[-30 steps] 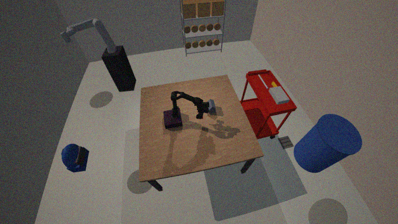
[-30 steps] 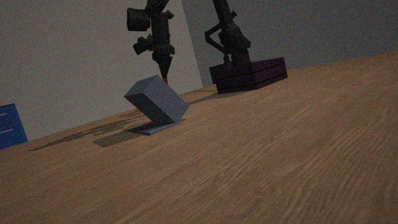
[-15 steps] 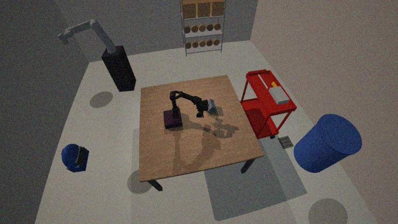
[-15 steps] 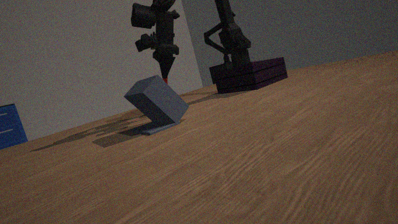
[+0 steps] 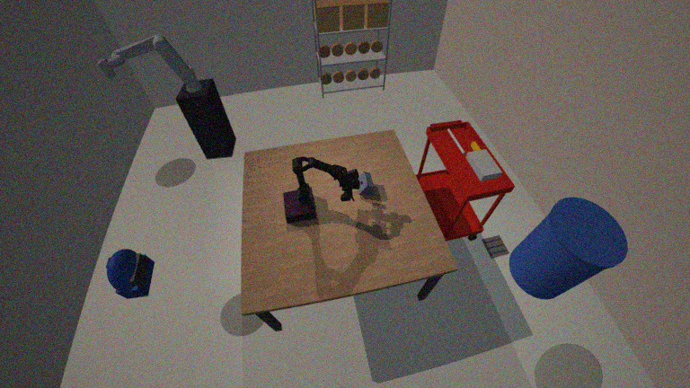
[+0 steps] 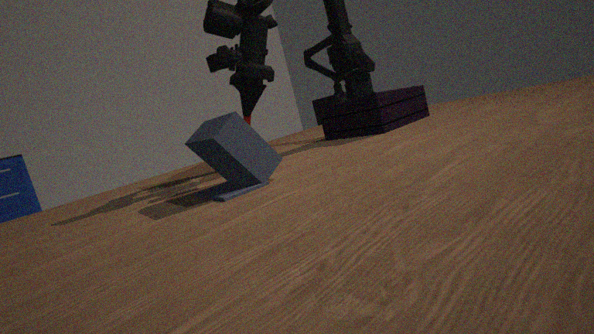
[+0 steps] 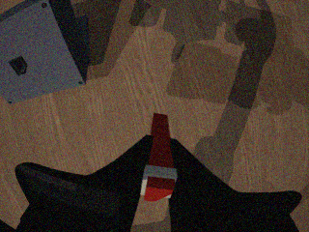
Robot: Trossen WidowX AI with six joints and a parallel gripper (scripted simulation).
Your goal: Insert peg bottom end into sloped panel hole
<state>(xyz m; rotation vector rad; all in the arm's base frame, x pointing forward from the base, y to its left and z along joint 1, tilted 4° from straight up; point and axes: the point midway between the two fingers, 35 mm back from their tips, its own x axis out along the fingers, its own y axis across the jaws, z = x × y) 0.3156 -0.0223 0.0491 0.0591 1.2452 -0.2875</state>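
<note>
With gripper (image 5: 350,188) (image 6: 247,114) (image 7: 160,142) clenched on the red peg (image 6: 247,120) (image 7: 160,128), hung above the wooden table (image 5: 305,271) (image 6: 350,247) (image 7: 116,126) in the top view, just left of the sloped panel (image 5: 365,183) (image 6: 249,151) (image 7: 41,58). Could not make out the peg from there. Reached right from a dark purple base block (image 5: 292,213) (image 6: 403,103). Saw, beyond the table's right edge, a red cart (image 5: 443,152) and, nearer, a blue bin (image 5: 560,251); at far left, a pale arm (image 5: 175,61) on a black pedestal (image 5: 206,124).

In the exterior view, pointed the fingers downward behind the panel's upper edge, with only a short red piece of peg showing below them. Could not tell any contact with the panel there.

In the wrist view, grasped the peg between both dark fingers, with a grey band across its near part. Found the panel at far left, its angular hole (image 7: 19,65) unfilled and apart from the peg.
</note>
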